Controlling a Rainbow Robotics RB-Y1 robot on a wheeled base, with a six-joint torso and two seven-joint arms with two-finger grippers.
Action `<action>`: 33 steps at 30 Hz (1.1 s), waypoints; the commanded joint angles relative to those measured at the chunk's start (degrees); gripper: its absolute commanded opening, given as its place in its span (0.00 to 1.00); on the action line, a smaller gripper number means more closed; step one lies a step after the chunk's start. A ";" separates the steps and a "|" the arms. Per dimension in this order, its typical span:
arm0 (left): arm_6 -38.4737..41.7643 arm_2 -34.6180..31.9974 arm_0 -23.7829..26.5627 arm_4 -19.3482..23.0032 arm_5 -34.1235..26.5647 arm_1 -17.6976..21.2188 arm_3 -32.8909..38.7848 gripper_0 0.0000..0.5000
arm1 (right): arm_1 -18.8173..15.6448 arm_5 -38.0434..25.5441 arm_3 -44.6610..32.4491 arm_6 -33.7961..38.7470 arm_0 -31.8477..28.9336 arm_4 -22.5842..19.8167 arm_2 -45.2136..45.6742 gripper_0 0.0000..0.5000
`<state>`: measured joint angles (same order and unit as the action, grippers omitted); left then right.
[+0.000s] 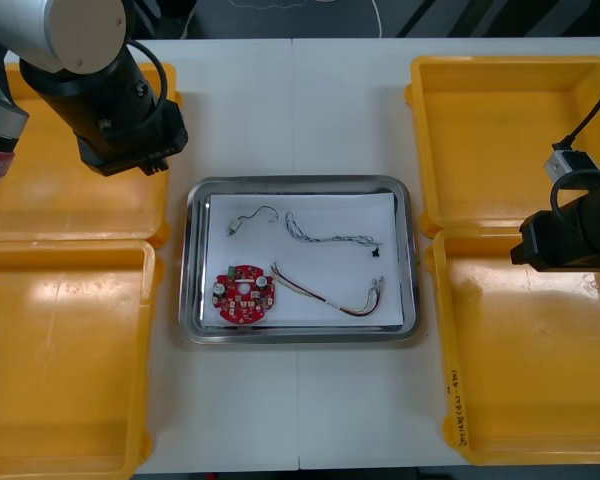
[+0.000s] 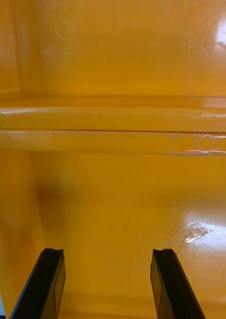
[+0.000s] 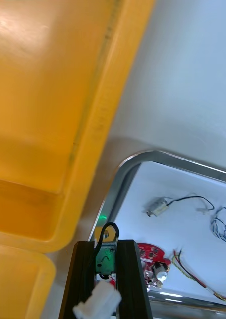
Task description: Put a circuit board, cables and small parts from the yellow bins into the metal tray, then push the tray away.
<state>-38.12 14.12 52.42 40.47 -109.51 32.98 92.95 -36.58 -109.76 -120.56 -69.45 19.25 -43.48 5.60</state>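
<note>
The metal tray (image 1: 195,260) sits mid-table, white inside. In it lie a red circuit board (image 1: 245,295), a black cable (image 1: 252,217) with a small metal part on its end, a twisted blue and white cable (image 1: 330,235), a red and yellow cable (image 1: 330,295) and a small dark part (image 1: 377,254). My left gripper (image 3: 107,244) hangs by the tray's far left corner (image 3: 123,172), shut on a black cable with a white plug (image 3: 100,299). Beyond its fingers I see the circuit board (image 3: 152,251). My right gripper (image 2: 108,284) stands open over bare orange bin floor.
Two yellow bins stand at the left (image 1: 40,200) (image 1: 60,360) and two at the right (image 1: 510,130) (image 1: 530,350), all bare inside. My left arm (image 1: 130,130) overhangs the far left bin's rim. My right arm (image 1: 570,235) hovers over the ridge between the right bins (image 2: 113,132).
</note>
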 commanded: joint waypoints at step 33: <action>-12.95 14.35 3.75 -8.21 11.51 -16.20 -11.82 0.00 | 0.02 -0.24 -1.52 0.81 -1.06 -0.73 1.87 1.00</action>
<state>-49.74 27.14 53.18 32.55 -99.53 18.00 81.53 -36.58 -109.76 -120.56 -69.45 18.72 -44.02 5.61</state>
